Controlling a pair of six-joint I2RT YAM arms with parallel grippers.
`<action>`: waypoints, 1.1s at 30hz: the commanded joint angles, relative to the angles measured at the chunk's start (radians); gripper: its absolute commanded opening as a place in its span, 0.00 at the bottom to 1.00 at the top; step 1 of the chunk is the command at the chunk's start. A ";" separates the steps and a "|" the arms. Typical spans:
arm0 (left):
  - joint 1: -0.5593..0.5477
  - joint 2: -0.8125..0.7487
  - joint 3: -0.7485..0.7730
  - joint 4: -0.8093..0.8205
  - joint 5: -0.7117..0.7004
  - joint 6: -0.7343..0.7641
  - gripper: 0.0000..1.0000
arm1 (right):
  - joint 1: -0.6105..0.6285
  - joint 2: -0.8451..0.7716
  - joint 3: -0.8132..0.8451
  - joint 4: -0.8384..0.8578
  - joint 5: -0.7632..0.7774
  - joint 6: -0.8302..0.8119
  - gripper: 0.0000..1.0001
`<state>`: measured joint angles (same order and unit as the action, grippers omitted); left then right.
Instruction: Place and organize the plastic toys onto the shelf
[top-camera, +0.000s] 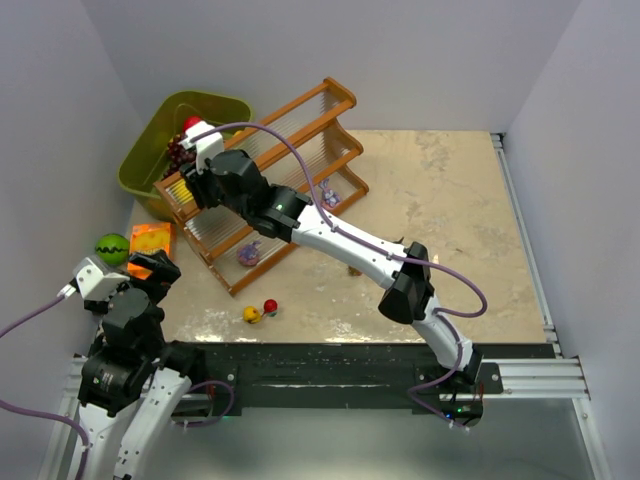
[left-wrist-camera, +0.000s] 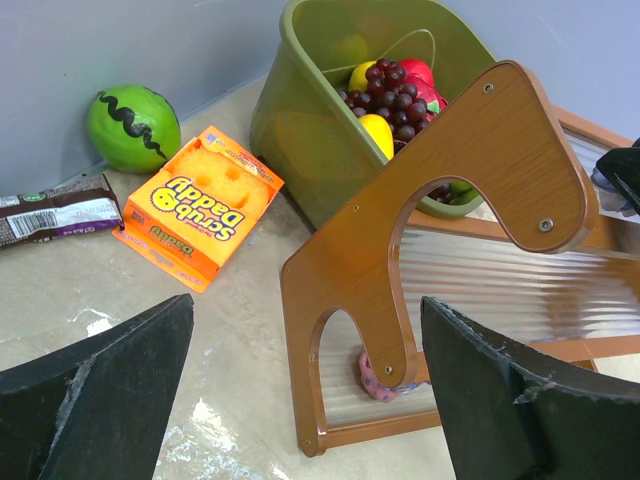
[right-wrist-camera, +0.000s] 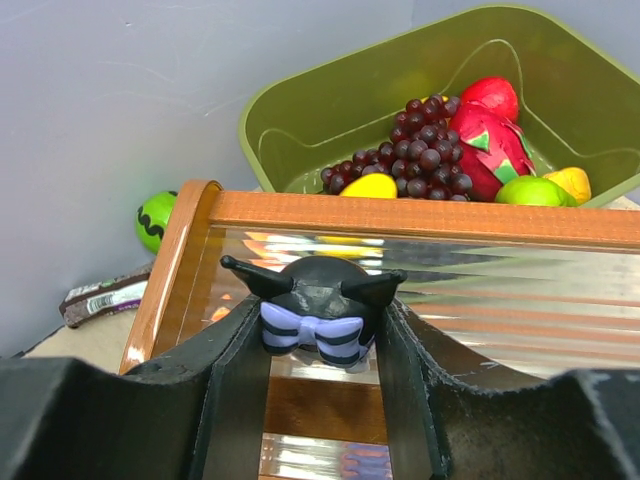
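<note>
- The right fingers (right-wrist-camera: 235, 380) hold a black horned plastic figurine with a purple striped bow (right-wrist-camera: 320, 300), pinched by its sides. It hangs at the left end of the three-tier stepped shelf of orange-brown wood and clear ribbed plastic (right-wrist-camera: 430, 215), just before the top wooden rail.
- I cannot tell whether its base touches the ribbed tier. It seems best to lower it gently until it rests before letting go, since the ribs could tip it.
- Keep it upright, bow facing front, and set it close to the end panel so the row leaves room for others.
- Part the fingers only slightly and lift straight away. A nudge backward could send the toy into the olive-green plastic bin (right-wrist-camera: 300, 110) just behind.
- The left fingers (left-wrist-camera: 110, 390) stand wide apart with nothing between them, near the shelf's end panel. They are best kept clear.
- A small yellow round toy (top-camera: 252, 315) and a small red round toy (top-camera: 270, 306) wait on the desk (top-camera: 450, 220), and two purple figurines (top-camera: 250, 253) sit low on the shelf.
</note>
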<state>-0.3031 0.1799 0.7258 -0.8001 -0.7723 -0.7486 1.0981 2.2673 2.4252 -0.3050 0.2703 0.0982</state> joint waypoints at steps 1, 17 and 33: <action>0.004 -0.016 -0.002 0.021 -0.036 -0.014 1.00 | -0.006 0.001 0.043 0.000 0.003 0.009 0.51; 0.004 -0.017 -0.002 0.022 -0.036 -0.006 1.00 | -0.009 -0.058 -0.018 0.058 0.007 0.009 0.79; 0.002 -0.036 -0.003 0.025 -0.025 -0.011 1.00 | -0.007 -0.333 -0.293 0.109 -0.006 -0.018 0.80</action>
<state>-0.3031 0.1692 0.7231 -0.7998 -0.7738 -0.7486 1.0927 2.0674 2.2078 -0.2623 0.2733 0.0895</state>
